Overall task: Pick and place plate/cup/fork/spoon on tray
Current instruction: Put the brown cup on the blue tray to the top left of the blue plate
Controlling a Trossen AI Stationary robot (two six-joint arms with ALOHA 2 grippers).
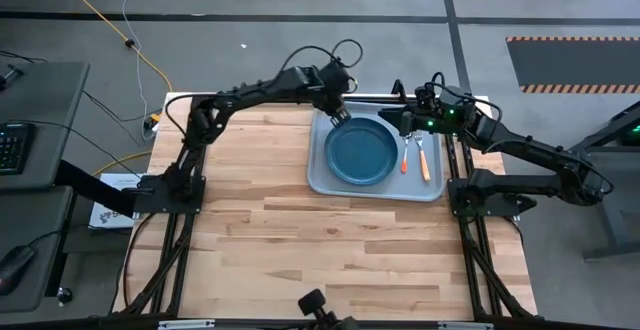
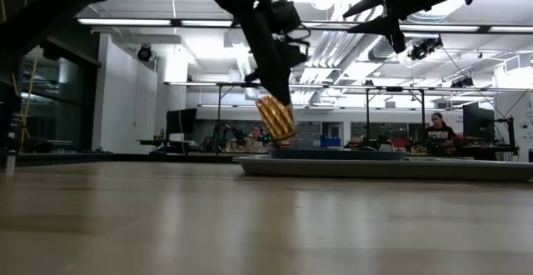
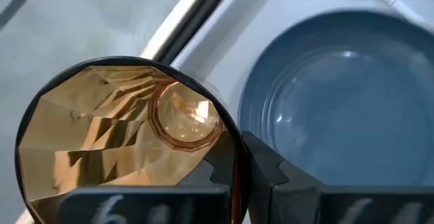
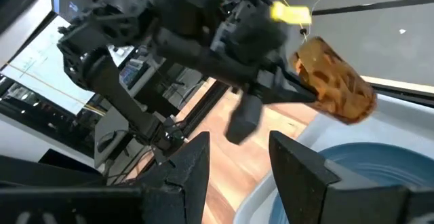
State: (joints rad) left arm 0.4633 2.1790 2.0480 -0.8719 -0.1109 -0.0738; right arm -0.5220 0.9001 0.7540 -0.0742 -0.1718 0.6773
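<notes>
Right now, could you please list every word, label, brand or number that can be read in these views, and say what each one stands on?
No text can be read in any view.
Paper sheet beside the table's left edge: printed marks, too small to read.
Left gripper, fingers shut on the cup: pale marks on its body, too blurred to read.
Plate, tray, fork, spoon: no lettering seen.

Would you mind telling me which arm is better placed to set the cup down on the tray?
Left. The left gripper already holds the cup, tilted, above the tray's far-left corner beside the plate. The right gripper is open and empty at the tray's right.
</notes>
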